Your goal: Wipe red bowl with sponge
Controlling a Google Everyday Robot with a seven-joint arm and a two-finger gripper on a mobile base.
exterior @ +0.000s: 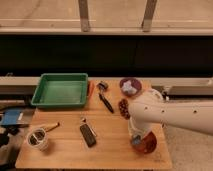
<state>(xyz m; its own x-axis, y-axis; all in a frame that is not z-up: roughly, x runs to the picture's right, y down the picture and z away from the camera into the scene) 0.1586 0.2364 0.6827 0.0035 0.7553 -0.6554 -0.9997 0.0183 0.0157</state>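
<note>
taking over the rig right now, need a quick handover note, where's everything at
Gripper: down over the left side of the red bowl.
Red bowl: upright near the front right corner of the table.
Sponge: right under the gripper, at the bowl's left edge.
Done: the sponge is at the bowl.
Left: the wiping itself; how much is already wiped cannot be told.
</note>
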